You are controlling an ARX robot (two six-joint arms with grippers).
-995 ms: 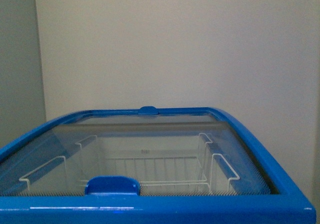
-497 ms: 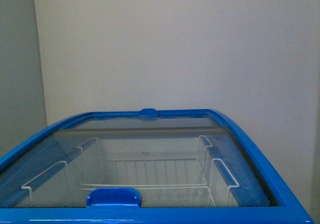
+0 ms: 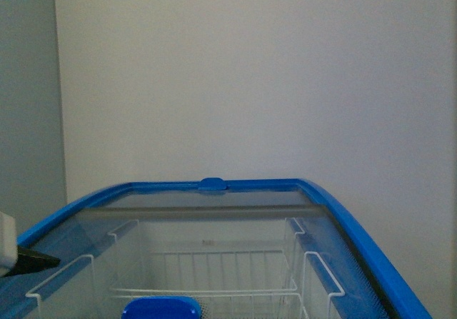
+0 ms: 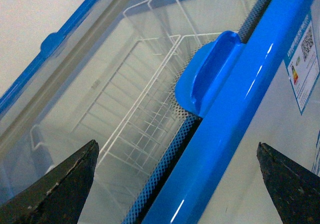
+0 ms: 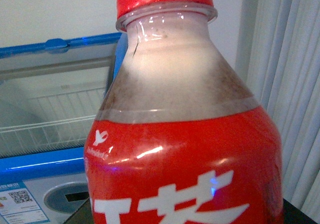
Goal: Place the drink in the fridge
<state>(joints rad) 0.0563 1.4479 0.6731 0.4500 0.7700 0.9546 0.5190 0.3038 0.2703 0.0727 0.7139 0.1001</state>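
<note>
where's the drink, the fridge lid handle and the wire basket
drink (image 5: 185, 159), right wrist view, red label
lid handle (image 4: 210, 71), left wrist view, blue grip's hollow
wire basket (image 4: 139, 96), left wrist view, top rim wire

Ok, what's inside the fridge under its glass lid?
Through the glass lid only white wire baskets show, with nothing visible in them. The near part is hidden by the rim of the fridge.

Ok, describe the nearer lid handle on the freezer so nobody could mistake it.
Find the blue-rimmed white chest freezer with the curved glass lid. On the lid's edge nearest the robot sits a blue handle. It is broad and scooped out like a cup, unlike the small flat blue tab on the far rim.
</note>
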